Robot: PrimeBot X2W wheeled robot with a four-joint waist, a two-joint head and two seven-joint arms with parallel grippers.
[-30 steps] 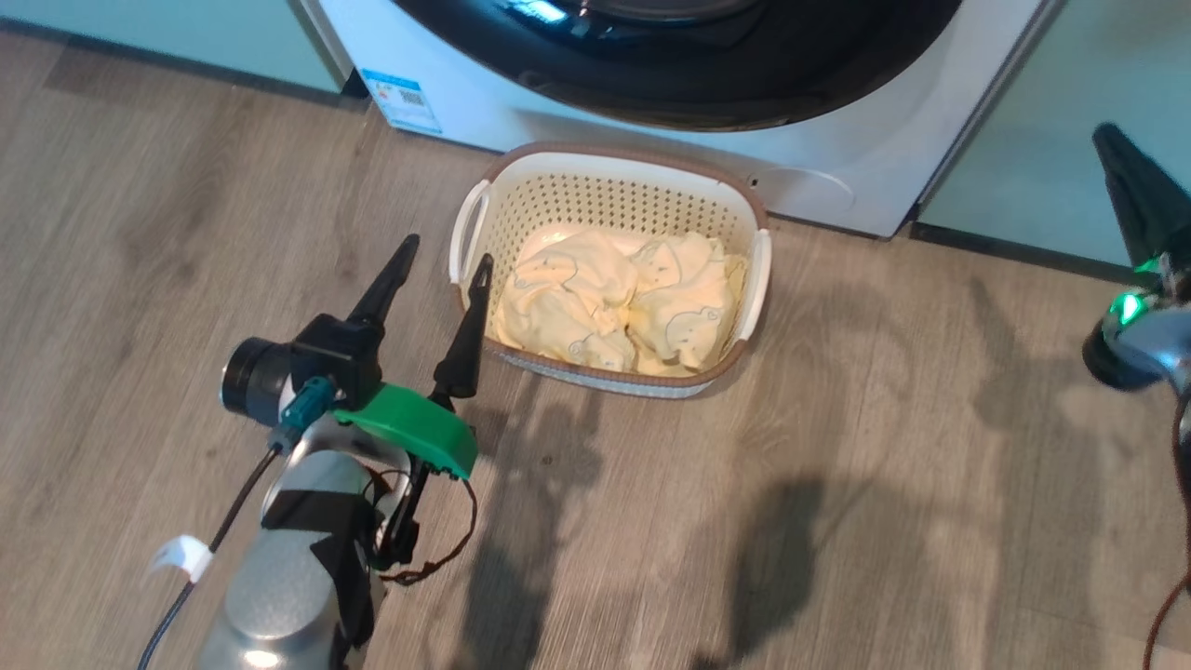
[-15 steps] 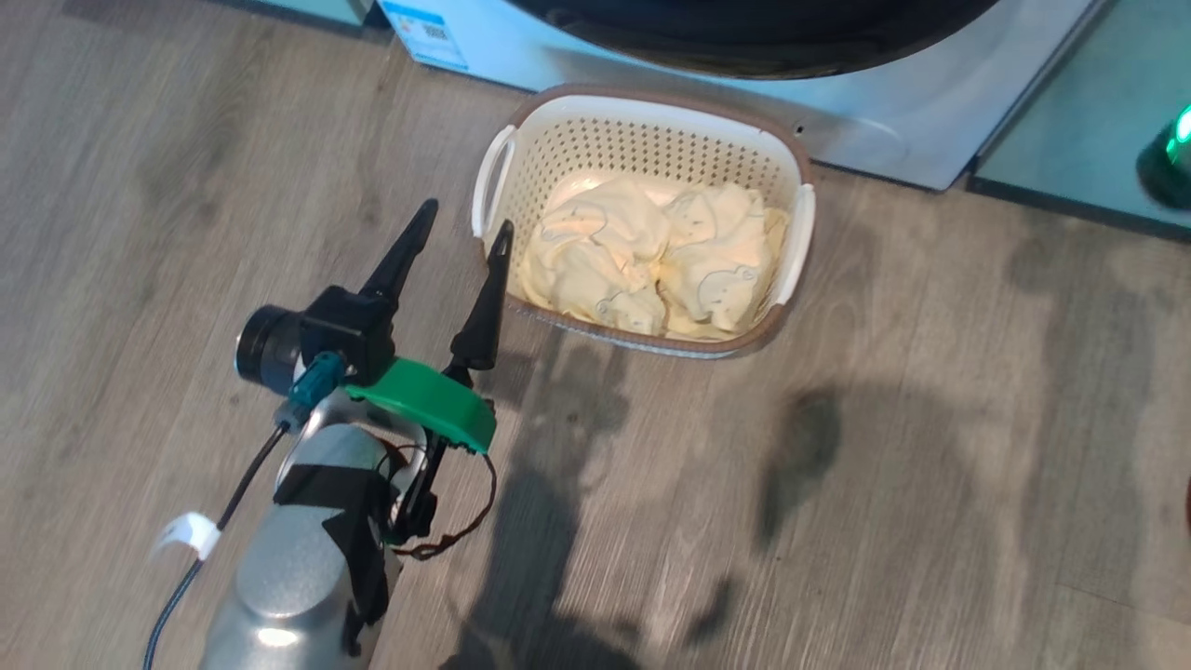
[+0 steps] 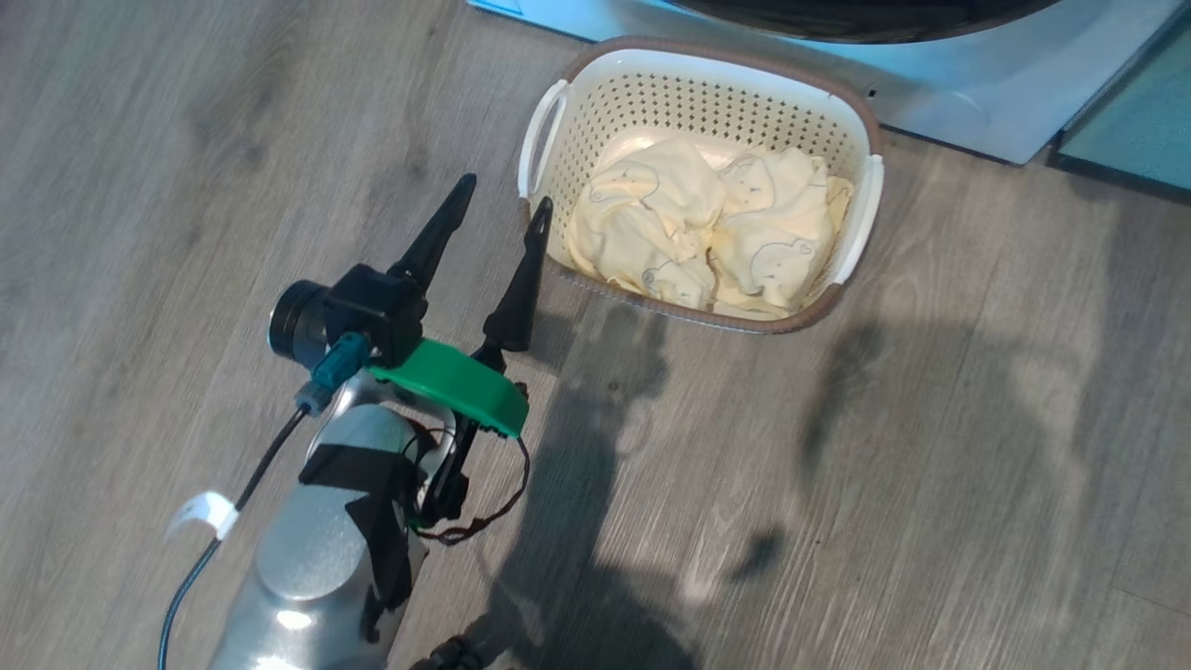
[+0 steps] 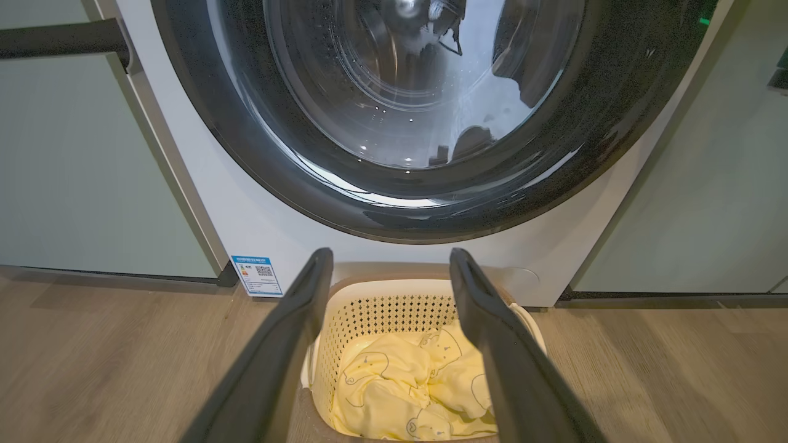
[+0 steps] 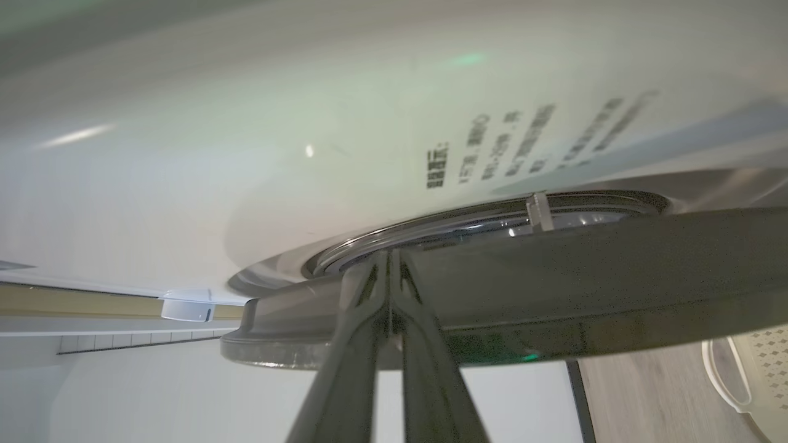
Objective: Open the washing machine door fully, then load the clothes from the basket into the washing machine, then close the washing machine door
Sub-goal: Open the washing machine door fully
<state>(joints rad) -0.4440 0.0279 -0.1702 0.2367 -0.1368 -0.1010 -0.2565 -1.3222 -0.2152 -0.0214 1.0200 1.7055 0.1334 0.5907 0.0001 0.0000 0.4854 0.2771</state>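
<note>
Right jaws, pressed together, sit at the door (image 5: 585, 277) rim, and we may slip off its gloss; left jaws, spread, could knock the basket (image 3: 707, 98)

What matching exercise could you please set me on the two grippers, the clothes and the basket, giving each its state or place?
Things:
1. left gripper
2. right gripper
3. clothes
4. basket

States or places:
A. shut
B. stands on the floor before the washing machine
C. open
D. lie piled in the basket

Pairs: 1-C, 2-A, 3-D, 4-B.
</note>
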